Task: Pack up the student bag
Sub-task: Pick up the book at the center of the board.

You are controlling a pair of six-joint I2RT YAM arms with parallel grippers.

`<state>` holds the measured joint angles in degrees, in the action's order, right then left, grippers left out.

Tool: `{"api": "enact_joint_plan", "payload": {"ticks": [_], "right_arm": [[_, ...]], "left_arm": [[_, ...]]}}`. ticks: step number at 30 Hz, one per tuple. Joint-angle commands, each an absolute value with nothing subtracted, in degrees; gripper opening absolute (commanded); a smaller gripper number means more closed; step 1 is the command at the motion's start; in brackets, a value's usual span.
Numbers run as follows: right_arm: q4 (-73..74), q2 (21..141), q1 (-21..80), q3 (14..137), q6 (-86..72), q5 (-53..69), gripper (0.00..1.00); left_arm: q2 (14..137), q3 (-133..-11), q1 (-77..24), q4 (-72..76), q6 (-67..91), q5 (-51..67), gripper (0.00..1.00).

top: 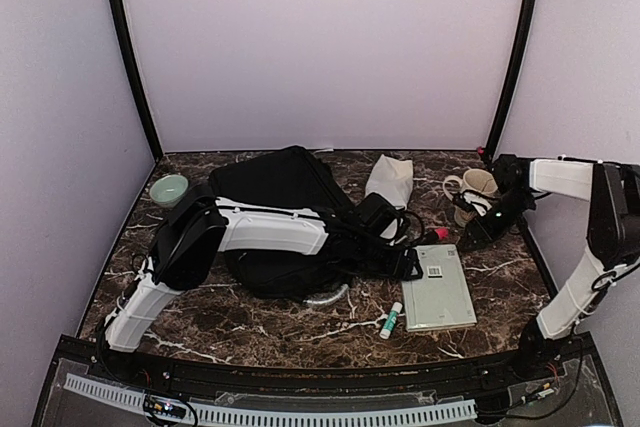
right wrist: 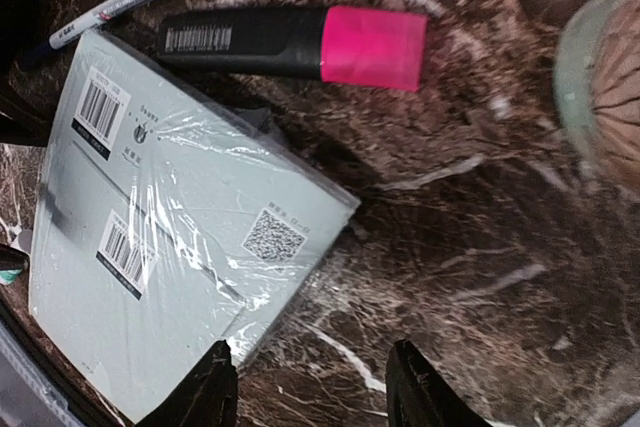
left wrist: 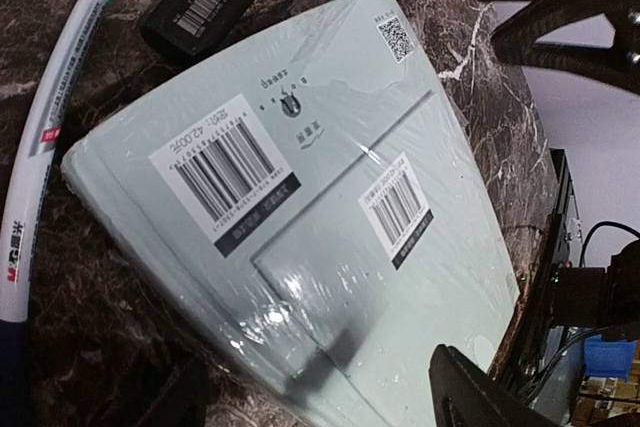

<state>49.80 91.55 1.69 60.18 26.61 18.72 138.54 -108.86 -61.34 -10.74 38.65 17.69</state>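
The student bag (top: 280,207), a big black backpack, lies mid-table with its pale grey loop handle (top: 325,297) toward me. My left arm reaches across it. The left gripper (top: 405,262) (left wrist: 320,397) hovers open over the left edge of a pale green plastic-wrapped notebook (top: 440,292) (left wrist: 300,197); one finger is above the cover, the other beside the edge, gripping nothing. My right gripper (top: 480,232) (right wrist: 315,387) is open above bare table next to the notebook's (right wrist: 170,247) far corner, with nothing between its fingers.
A black highlighter with a pink cap (top: 437,236) (right wrist: 300,44) lies just behind the notebook. A white pen with a green cap (top: 390,320) (left wrist: 50,137) lies at its left. A beige mug (top: 475,187), a white pouch (top: 390,182) and a green bowl (top: 168,189) stand behind.
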Motion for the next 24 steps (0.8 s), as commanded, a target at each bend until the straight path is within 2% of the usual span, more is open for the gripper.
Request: {"api": "enact_joint_plan", "payload": {"ticks": [1, 10, 13, 24], "right_arm": [[52.2, 96.1, 1.5, 59.4, 25.6, 23.7, 0.51], [51.2, 102.6, 1.8, 58.7, 25.7, 28.0, 0.49], [51.1, 103.7, 2.6, 59.2, 26.2, 30.8, 0.45], [52.0, 96.6, 7.3, 60.7, 26.6, 34.4, 0.34]], "left_arm": [[134.5, -105.6, -60.3, -7.3, 45.0, 19.8, 0.79], [135.5, -105.3, -60.3, -3.7, 46.6, 20.6, 0.77], [136.9, -106.6, -60.3, -3.5, 47.1, 21.3, 0.77], [137.8, -112.3, -61.0, -4.8, 43.6, 23.3, 0.74]]}}
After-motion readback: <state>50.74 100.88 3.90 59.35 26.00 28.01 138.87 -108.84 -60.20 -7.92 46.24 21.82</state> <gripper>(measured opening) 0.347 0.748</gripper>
